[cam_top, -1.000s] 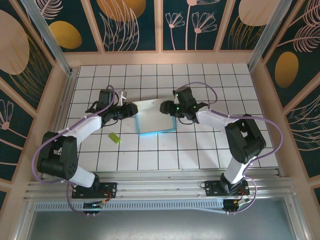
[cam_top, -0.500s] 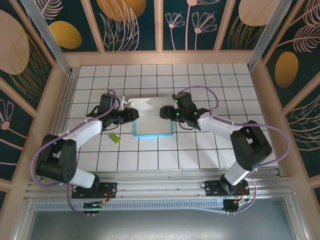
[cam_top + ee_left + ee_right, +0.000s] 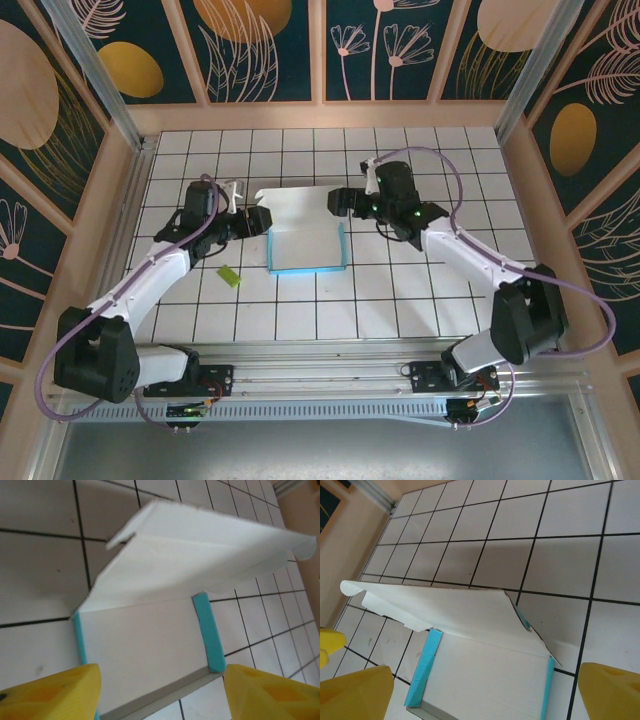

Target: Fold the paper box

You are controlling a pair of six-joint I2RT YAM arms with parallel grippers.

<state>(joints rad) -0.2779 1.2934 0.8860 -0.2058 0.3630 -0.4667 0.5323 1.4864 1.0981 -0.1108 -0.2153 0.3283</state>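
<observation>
Turquoise-white cardboard box (image 3: 308, 252) lying on tiled worktop (image 3: 400, 290), rear flap (image 3: 295, 204) tilting up; left fingers (image 3: 50, 695), right fingers (image 3: 610, 692) flanking it, both spread, gripping nothing.

No legible text, labels, numbers or brand marks in any view. The paper box (image 3: 305, 238) faces are plain white with plain turquoise edges, unprinted in both wrist views too. The wall panels (image 3: 250, 40) across the top of the frame carry only leaf and flower patterns and large round shapes. The small yellow-green piece (image 3: 229, 276) at lower left of the box is too small to read.
</observation>
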